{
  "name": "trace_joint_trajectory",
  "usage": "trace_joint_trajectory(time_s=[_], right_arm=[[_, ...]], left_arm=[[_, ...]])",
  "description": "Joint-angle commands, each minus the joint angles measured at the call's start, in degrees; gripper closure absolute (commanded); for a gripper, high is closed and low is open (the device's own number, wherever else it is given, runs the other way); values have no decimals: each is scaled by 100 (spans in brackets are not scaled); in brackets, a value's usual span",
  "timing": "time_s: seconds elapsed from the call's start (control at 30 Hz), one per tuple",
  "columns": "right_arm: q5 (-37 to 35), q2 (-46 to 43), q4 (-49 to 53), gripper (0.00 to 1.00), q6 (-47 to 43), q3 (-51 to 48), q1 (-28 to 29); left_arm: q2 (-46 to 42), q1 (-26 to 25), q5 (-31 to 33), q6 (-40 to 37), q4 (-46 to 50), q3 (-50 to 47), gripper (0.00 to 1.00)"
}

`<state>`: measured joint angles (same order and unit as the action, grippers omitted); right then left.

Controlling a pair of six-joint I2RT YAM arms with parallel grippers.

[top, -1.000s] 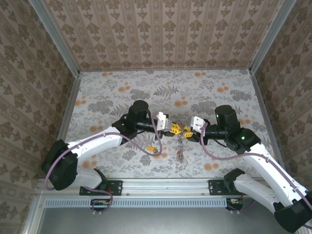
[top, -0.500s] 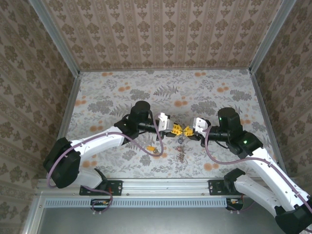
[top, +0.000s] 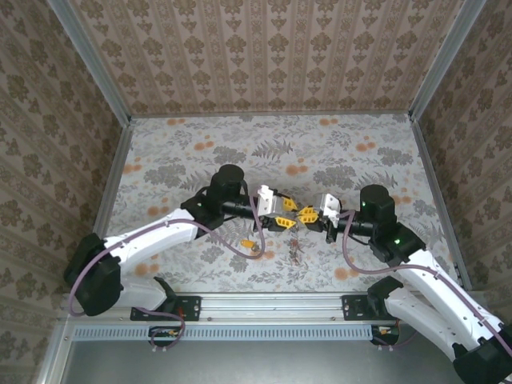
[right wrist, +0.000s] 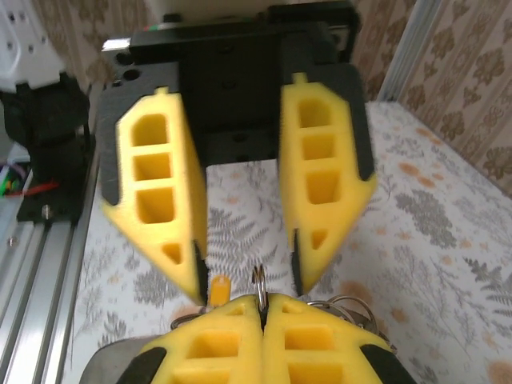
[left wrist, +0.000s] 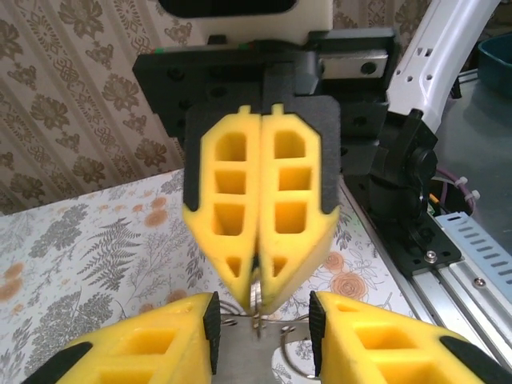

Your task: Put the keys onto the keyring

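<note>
Keyring (right wrist: 258, 280): thin grey metal loop, upright, edge-on, lower centre of right wrist frame. Yellow-headed key (top: 249, 242): tiny, lying flat, below and left of centre in top frame.

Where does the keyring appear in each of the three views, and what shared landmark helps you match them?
Top external: keyring at centre, beside the right gripper's fingers.
Left wrist: lower centre, at the tips of those shut fingers.
Right wrist: lower centre, poking up from those fingers.
Landmark: the right gripper's shut yellow fingers pinching it.
</note>
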<state>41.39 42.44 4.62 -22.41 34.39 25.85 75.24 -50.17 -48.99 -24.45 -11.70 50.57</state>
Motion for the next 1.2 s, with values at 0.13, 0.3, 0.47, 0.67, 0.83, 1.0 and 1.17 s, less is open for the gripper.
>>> trace_joint_trajectory(time_s=[0.13, 0.3, 0.47, 0.67, 0.83, 1.0, 1.17], right_arm=[[626, 46, -2037, 100, 1034, -37, 44], [875, 145, -1925, 100, 1018, 59, 43], [910, 206, -1836, 100, 970, 103, 43], [909, 213, -1661, 100, 881, 151, 43], [869, 182, -1047, 100, 513, 251, 45], [661, 22, -755, 100, 307, 211, 43], [636, -24, -717, 100, 334, 208, 43]], left_arm=[[-673, -21, 538, -102, 314, -125, 60], [-823, -4, 957, -88, 301, -214, 61], [-754, -19, 1007, -99, 349, -92, 79], [-686, -55, 917, -223, 493, 32, 93], [-728, -64, 810, -128, 334, -3, 81], [-735, -89, 439, -116, 356, -1, 65], [-659, -83, 218, -158, 477, 134, 65]])
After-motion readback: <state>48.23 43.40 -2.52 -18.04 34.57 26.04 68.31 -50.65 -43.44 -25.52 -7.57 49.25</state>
